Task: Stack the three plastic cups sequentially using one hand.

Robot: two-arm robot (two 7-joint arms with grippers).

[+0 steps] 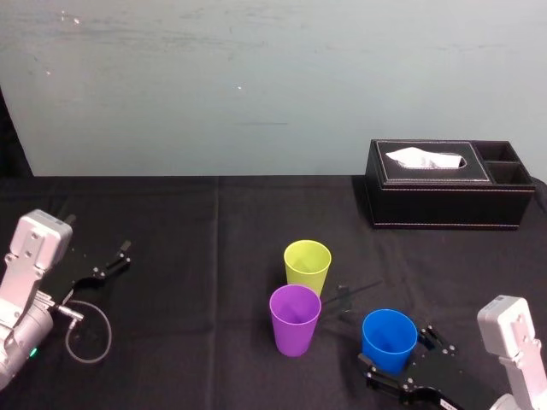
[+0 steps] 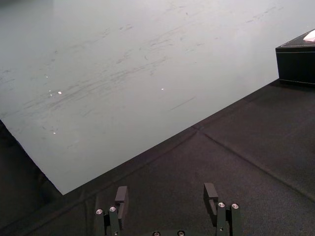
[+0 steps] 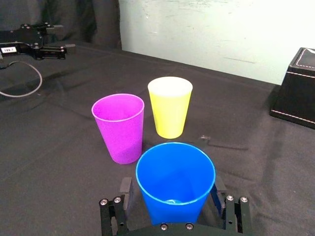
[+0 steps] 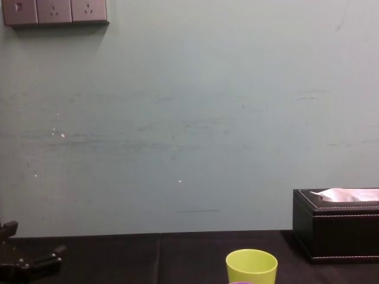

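Straddling blue cup (image 3: 174,179) (upright); right gripper (image 3: 172,188)

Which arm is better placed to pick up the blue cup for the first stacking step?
Right. The right gripper has its open fingers on both sides of the blue cup, near the purple cup and lime-green cup. The left gripper sits open at the far left, away from all cups.

Left arm (image 1: 32,256), right arm (image 1: 513,337): silver-white blocky housings were fitted with black jaws, silver screws. Left carried looped grey cable (image 1: 109,336), white label (image 3: 8,49).
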